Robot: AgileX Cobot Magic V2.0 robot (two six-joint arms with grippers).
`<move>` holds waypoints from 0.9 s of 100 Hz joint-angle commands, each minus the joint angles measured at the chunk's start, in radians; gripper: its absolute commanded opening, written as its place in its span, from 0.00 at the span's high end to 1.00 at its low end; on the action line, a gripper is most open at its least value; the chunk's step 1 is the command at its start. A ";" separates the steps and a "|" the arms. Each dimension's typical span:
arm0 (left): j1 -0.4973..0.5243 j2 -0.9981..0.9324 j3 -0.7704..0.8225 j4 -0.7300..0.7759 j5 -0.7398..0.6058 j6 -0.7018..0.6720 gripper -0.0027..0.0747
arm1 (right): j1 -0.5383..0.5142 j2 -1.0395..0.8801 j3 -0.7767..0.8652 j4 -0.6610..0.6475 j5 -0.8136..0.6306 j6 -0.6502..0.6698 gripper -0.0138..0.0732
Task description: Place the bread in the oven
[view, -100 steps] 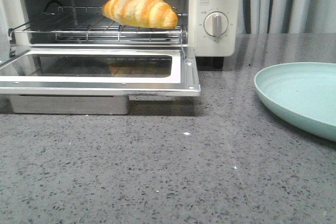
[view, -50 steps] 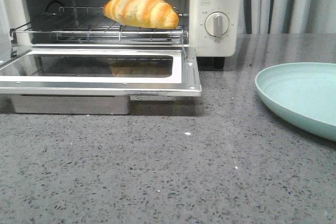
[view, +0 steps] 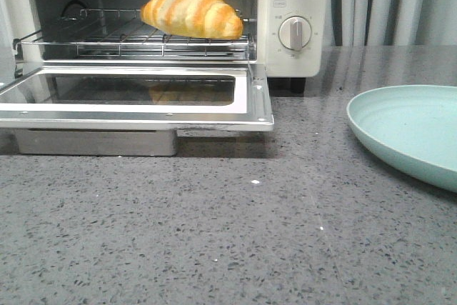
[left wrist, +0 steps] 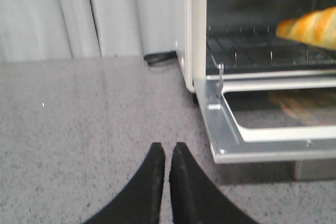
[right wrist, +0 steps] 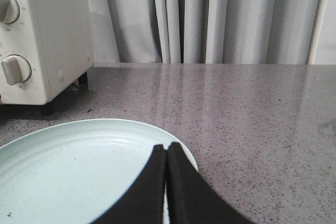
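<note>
Both sets of jaws together; bread (view: 191, 11) on oven (view: 293, 48) rack, plate (view: 410, 133) well right.

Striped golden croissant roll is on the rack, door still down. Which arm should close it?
Left, probably. The left gripper, fingers together and empty, sits near the cream toaster oven's lowered glass door. The right gripper hangs over the pale green plate, further from the door.

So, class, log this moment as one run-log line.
glossy golden-orange striped bread: on wire rack | cream-white toaster oven: door open | left gripper: shut, empty | right gripper: shut, above pale-green plate
</note>
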 commanded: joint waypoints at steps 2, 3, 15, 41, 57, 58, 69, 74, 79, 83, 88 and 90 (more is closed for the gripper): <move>0.004 -0.031 0.022 0.001 -0.113 -0.013 0.99 | -0.007 -0.019 0.009 0.000 -0.085 0.001 0.89; 0.004 -0.031 0.022 0.001 -0.113 -0.013 0.99 | -0.007 -0.019 0.009 0.000 -0.085 0.001 0.89; 0.004 -0.031 0.022 0.016 -0.143 -0.013 0.99 | -0.007 -0.019 0.009 0.000 -0.085 0.001 0.89; 0.004 -0.031 0.022 0.016 -0.189 -0.013 0.99 | -0.007 -0.019 0.009 0.000 -0.085 0.001 0.89; 0.004 -0.031 0.022 0.016 -0.196 -0.013 0.99 | -0.007 -0.019 0.009 0.000 -0.085 0.001 0.89; 0.004 -0.031 0.022 0.016 -0.196 -0.013 0.99 | -0.007 -0.019 0.009 0.000 -0.085 0.001 0.89; 0.004 -0.031 0.022 -0.001 -0.197 -0.013 0.99 | -0.007 -0.019 0.009 0.000 -0.085 0.001 0.89; 0.004 -0.031 0.022 -0.021 -0.197 -0.013 0.99 | -0.007 -0.019 0.009 0.000 -0.085 0.001 0.89; 0.004 -0.031 0.022 -0.024 -0.197 -0.013 0.99 | -0.007 -0.019 0.009 0.000 -0.085 0.001 0.89; 0.004 -0.031 0.022 -0.031 -0.197 -0.014 0.99 | -0.007 -0.019 0.009 0.000 -0.085 0.001 0.89; 0.004 -0.031 0.022 -0.039 -0.197 -0.014 0.99 | -0.007 -0.019 0.009 0.000 -0.085 0.001 0.89; 0.004 -0.031 0.022 -0.043 -0.197 -0.014 0.99 | -0.007 -0.019 0.009 0.000 -0.085 0.001 0.89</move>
